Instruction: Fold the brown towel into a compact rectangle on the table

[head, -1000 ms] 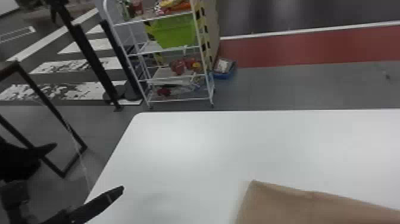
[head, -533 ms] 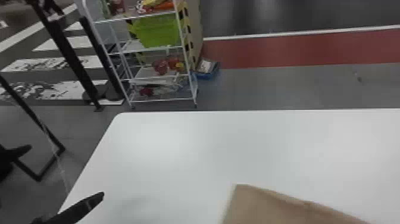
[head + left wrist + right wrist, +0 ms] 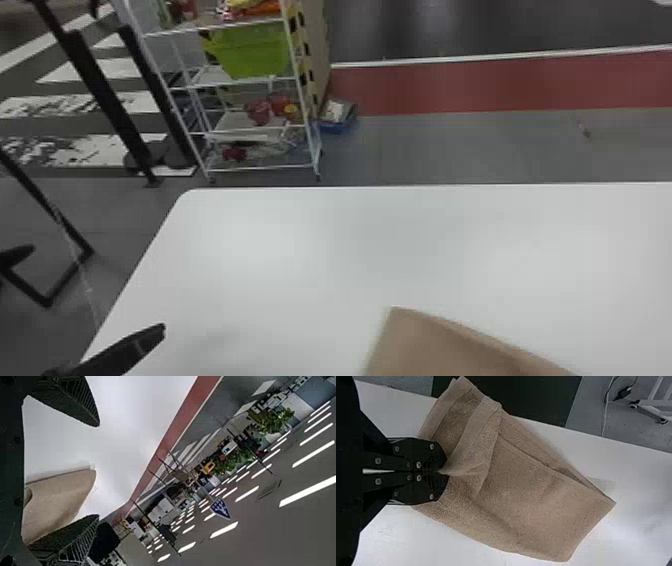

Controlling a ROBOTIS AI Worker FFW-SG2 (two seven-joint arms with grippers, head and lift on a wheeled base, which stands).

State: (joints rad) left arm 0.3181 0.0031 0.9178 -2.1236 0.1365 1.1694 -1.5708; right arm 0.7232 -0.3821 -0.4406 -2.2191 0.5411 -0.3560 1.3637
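One pinch of brown cloth towel (image 3: 534, 498) fills our black right gripper (image 3: 443, 471) — tugging hard, we could skew its layers (our black left gripper (image 3: 98, 470) gapes empty).

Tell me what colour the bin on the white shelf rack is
The bin is bright green, seen best in the head view.

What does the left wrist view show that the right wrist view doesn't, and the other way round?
Left wrist view: the left gripper with its fingers apart, the red floor strip and a blue-and-white sign.
Right wrist view: the right gripper closed on a gathered fold of the brown towel, and a cable on the floor.
Both: the brown towel and the white table.
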